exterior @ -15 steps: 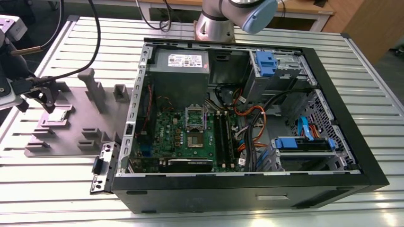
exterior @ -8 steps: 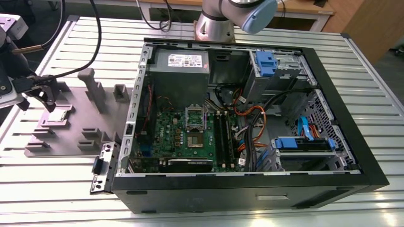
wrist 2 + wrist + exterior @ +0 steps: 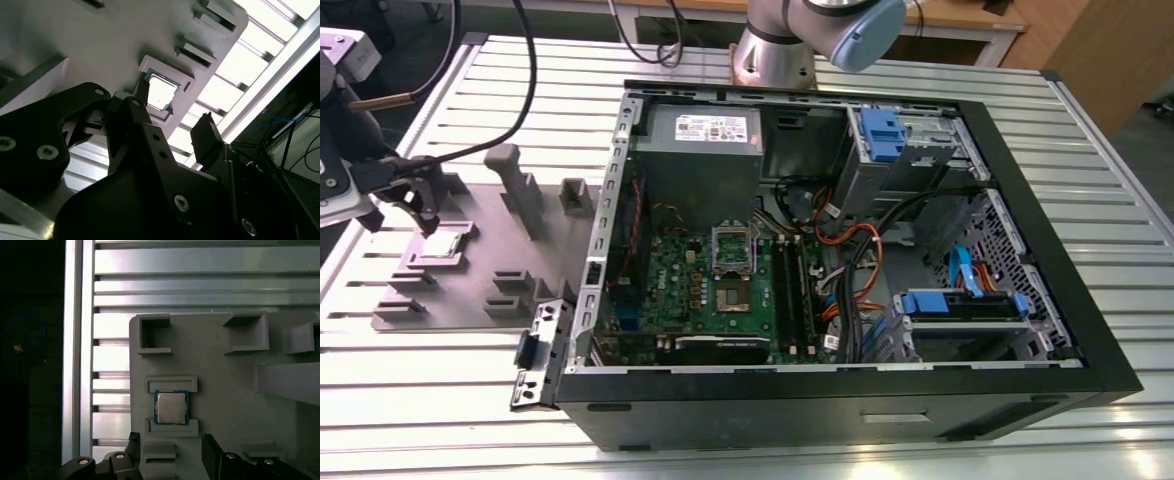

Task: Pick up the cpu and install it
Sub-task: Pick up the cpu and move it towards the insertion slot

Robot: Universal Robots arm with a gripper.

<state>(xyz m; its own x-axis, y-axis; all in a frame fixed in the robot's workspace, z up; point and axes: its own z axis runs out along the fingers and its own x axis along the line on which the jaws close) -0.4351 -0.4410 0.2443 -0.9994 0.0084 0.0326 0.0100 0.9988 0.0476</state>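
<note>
The cpu (image 3: 443, 243) is a small square chip with a silver lid. It lies flat in a recess of the grey fixture plate (image 3: 520, 265), at the exterior view's left. My gripper (image 3: 398, 217) hovers just above and beside it, open, with nothing between its fingers. In the first wrist view the cpu (image 3: 171, 407) sits between two raised blocks, and the gripper (image 3: 171, 445) has a fingertip on either side of that line. The second wrist view has the cpu (image 3: 161, 92) lying past the two dark fingers (image 3: 207, 135). The silver-framed socket (image 3: 731, 243) sits on the green motherboard inside the open computer case.
The open black computer case (image 3: 1067, 260) fills the middle of the slatted metal table (image 3: 440, 400), holding cables, blue drive bays and a power supply (image 3: 700, 130). Tall posts (image 3: 520, 195) rise from the fixture plate beside the gripper. The arm's base (image 3: 781, 50) stands behind the case.
</note>
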